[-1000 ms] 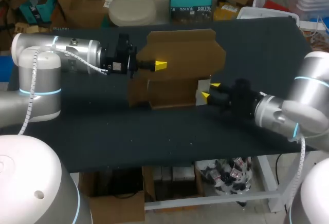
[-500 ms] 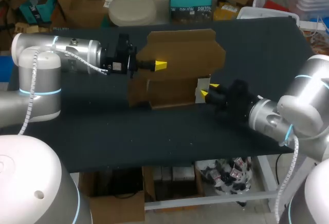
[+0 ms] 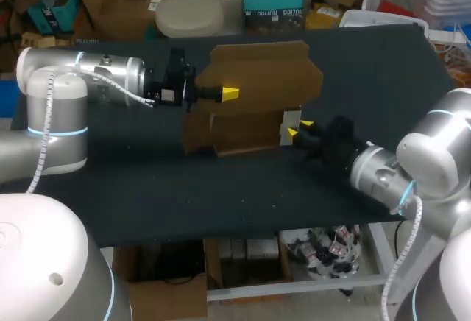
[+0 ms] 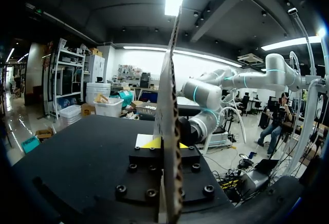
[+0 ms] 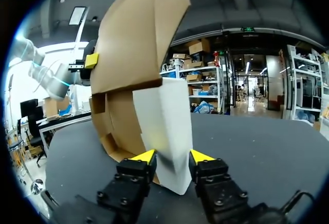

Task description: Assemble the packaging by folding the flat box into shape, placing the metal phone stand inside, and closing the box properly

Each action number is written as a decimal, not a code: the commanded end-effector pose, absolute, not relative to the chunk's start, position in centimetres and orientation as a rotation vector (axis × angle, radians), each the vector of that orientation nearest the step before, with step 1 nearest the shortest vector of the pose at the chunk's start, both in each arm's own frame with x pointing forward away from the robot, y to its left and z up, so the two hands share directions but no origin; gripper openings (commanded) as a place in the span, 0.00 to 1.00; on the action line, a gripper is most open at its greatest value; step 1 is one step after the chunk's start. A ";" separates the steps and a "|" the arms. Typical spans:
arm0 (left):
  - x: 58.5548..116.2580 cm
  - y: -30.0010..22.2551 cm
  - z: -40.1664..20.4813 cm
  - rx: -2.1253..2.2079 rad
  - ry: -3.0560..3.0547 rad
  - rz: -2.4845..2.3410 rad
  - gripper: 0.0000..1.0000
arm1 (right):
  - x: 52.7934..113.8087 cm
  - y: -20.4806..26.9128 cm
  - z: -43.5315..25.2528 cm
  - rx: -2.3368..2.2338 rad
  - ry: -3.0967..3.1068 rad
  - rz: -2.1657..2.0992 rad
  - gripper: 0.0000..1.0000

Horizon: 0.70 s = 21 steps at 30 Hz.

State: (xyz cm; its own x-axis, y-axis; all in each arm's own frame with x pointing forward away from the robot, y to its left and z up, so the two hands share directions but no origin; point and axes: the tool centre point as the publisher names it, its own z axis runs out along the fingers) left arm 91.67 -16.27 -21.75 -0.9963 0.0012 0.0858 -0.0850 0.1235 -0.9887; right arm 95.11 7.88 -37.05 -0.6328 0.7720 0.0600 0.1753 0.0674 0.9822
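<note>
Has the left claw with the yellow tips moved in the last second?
No. The left gripper is at the same spot against the upright flap of the cardboard box.

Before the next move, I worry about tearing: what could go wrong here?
1. The left gripper pinches the cardboard box by one thin upright panel; pulling by the right gripper could bend or tear it.
2. The white panel is not held yet, only between that gripper's very tips, so it might slip out.
</note>
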 end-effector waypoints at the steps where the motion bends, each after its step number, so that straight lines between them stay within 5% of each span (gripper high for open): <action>1: 91.6 -16.3 -21.9 0.082 -2.300 2.035 0.00 | 95.5 8.3 -37.4 0.976 1.805 1.557 0.42; 15: 91.6 -16.3 -21.9 0.082 -2.300 2.035 0.00 | 96.5 8.2 -36.7 0.991 1.756 1.544 0.37; 21: 91.6 -16.3 -21.9 0.082 -2.300 2.035 0.00 | 96.8 8.3 -36.7 0.997 1.748 1.541 0.25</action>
